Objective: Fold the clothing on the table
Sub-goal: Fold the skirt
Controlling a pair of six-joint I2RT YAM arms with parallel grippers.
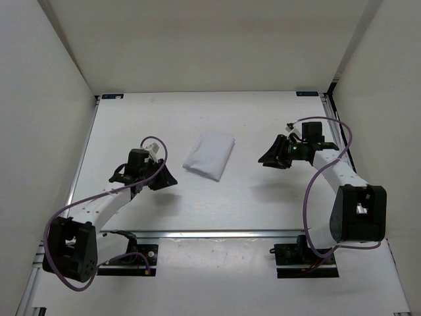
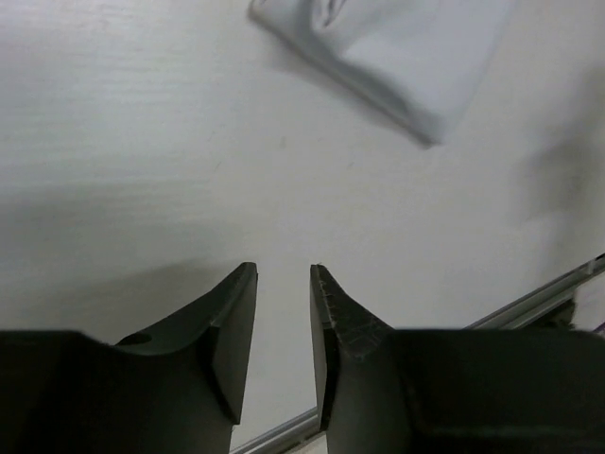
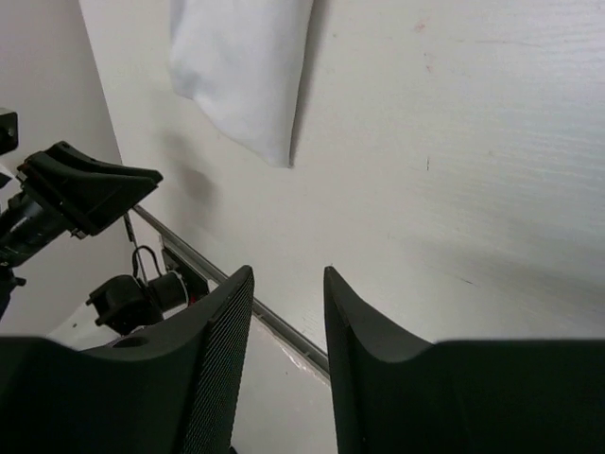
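2 arms and 1 garment are shown. What could go wrong from here? (Student)

The clothing (image 1: 209,157) lies near the middle of the surface (image 1: 263,210) as a compact, slightly skewed rectangle, so the fold appears largely made. The fabric looks thin and soft, and the main risk is judged to be the layers relaxing or springing apart. A second risk is snagging. Any sweep of the left arm (image 1: 105,197) or the right arm (image 1: 335,174) low across the middle could catch an edge, then drag the bundle or open it. Its near corner (image 2: 430,132) looks loose enough to catch. (Instructor)

How are the arms posed? (Student)

The left arm reaches from its near-left base towards the middle, its jaws low over bare surface, near and left of the clothing and clearly apart from it. The right arm stands on the right, elbow bent, its head turned left towards the clothing but well apart from it. (Instructor)

And the jaws? (Student)

Both pairs stand partly open with a narrow gap. Only bare surface and the near rail (image 3: 236,298) show between each pair, so neither holds anything. The right wrist view places the clothing (image 3: 241,71) far beyond its fingertips. (Instructor)
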